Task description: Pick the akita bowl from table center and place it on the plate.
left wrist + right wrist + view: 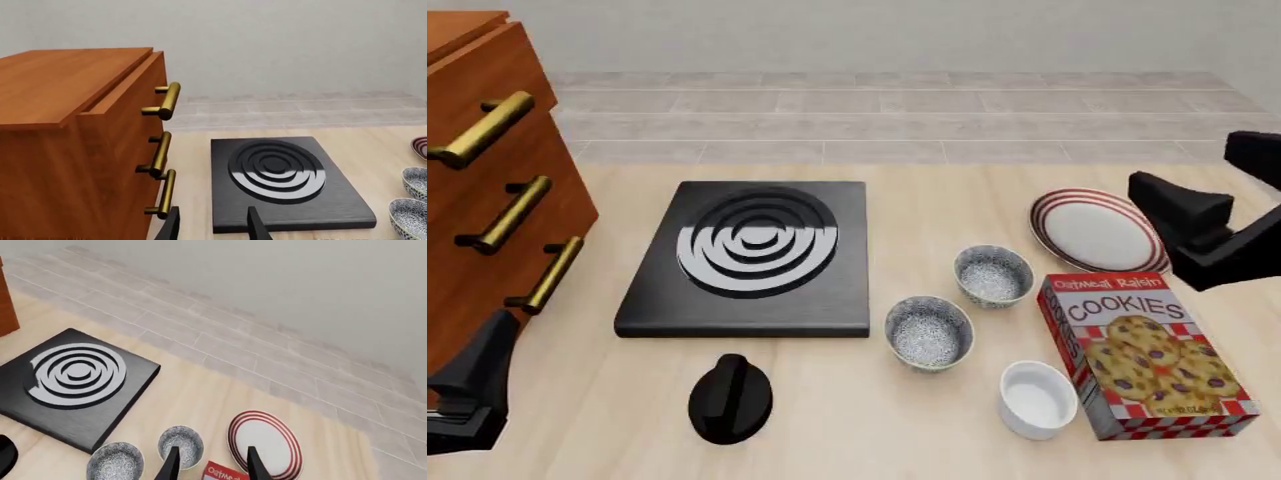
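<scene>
Two alike akita bowls stand right of the table's middle: the nearer one (929, 332) (116, 460) (409, 217) and the farther one (993, 276) (181, 444) (416, 181). The red-striped white plate (1094, 230) (265, 444) (421, 146) lies behind them to the right. My right gripper (1188, 225) (212, 466) hovers high over the plate's right side, open, holding nothing. At the near left, beside the cabinet, my left gripper (470, 392) (213, 227) is open and holds nothing.
A black stove plate (754, 255) lies left of centre, with a black knob (730, 398) in front of it. A wooden drawer cabinet (487, 190) stands at the left. A plain white bowl (1037, 398) and a cookies box (1148, 352) sit at the near right.
</scene>
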Tool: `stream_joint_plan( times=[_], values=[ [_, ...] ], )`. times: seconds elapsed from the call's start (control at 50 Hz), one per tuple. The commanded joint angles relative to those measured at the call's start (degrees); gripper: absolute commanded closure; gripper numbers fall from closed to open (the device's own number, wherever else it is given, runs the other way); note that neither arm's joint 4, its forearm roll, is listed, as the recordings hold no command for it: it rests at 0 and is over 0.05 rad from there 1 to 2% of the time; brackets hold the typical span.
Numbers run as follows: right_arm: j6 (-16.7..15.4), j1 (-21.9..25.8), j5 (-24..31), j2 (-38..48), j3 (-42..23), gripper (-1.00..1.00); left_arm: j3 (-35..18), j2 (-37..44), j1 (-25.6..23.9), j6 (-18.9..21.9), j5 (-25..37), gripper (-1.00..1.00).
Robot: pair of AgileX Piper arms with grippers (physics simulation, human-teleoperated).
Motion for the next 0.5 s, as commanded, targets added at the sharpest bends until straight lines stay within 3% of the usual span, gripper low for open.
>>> stream_joint_plan(
  times=[0.02, 0.08, 0.22, 0.38, 0.5],
  values=[
    [-7.8, 6.0, 5.3, 8.1, -7.0, -1.00, 0.0, 0.4, -0.1, -0.1, 0.0, -1.00],
    [-8.2, 7.0, 5.3, 9.4, -7.4, -1.00, 0.0, 0.9, 0.1, -0.2, -0.4, -1.00],
    [-13.6, 10.0, 6.8, 13.7, -8.1, -1.00, 0.0, 1.1, 0.2, 0.0, -0.4, -1.00],
    [-17.8, 12.2, 12.0, 17.9, -11.8, -1.00, 0.0, 0.7, 0.3, -0.1, 0.0, -1.00],
    [-19.8, 14.9, 13.0, 19.4, -10.5, -1.00, 0.0, 2.1, 1.2, -1.6, -1.4, -1.00]
  ],
)
